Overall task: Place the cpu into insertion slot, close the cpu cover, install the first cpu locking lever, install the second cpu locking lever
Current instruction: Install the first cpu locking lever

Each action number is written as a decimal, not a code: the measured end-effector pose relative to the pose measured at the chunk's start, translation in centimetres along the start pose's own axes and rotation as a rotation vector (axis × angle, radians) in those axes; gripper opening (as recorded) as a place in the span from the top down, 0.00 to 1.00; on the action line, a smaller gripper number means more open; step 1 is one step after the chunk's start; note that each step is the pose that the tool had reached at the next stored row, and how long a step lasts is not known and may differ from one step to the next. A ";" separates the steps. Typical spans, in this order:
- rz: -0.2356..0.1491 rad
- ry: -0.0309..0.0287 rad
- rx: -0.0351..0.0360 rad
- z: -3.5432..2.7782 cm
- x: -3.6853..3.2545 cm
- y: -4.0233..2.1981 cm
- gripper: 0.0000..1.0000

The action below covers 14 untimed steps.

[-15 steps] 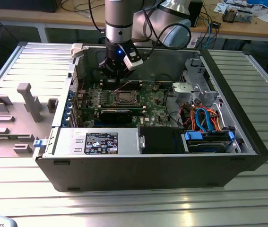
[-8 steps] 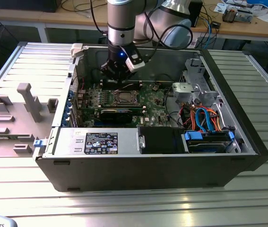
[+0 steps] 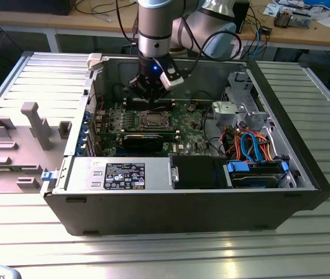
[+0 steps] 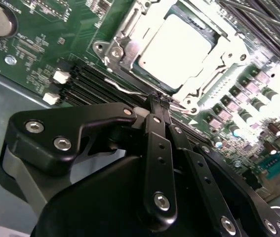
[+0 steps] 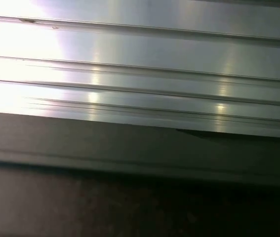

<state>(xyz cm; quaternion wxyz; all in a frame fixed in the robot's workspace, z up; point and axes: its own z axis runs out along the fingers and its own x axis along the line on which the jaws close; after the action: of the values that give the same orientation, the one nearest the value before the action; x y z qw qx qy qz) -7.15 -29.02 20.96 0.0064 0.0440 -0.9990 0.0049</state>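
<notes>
The cpu (image 4: 177,47) lies flat in the insertion slot (image 3: 153,120) on the green board, shining bright in the second wrist view. The silvery cpu cover (image 4: 130,34) is folded down around it as a frame. A thin wire locking lever (image 4: 125,86) runs along the socket's edge towards my fingertips. My gripper (image 4: 159,98) is shut, its two black fingers pressed together, with the tips at the lever's end beside the socket corner. In the exterior view the gripper (image 3: 151,93) hangs just behind the socket, inside the open computer case.
The green board (image 3: 182,125) carries black memory slots (image 4: 85,81) and a long black card (image 3: 147,139). Orange and blue cables (image 3: 252,145) fill the case at the exterior view's right. Grey fixtures (image 3: 31,122) stand on the ribbed metal table (image 5: 140,74) outside the case.
</notes>
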 end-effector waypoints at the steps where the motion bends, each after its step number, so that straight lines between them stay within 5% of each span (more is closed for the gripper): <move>1: 0.000 -0.0001 -0.0022 0.04 -0.08 -0.01 0.89; 13: -0.001 -0.0043 -0.0488 0.49 -1.08 -0.42 0.89; 14: 0.000 -0.0044 -0.0489 0.49 -1.07 -0.42 0.89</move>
<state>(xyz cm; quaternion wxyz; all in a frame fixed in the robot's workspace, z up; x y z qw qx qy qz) -6.05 -29.35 20.46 0.0053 0.0441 -0.9988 -0.0196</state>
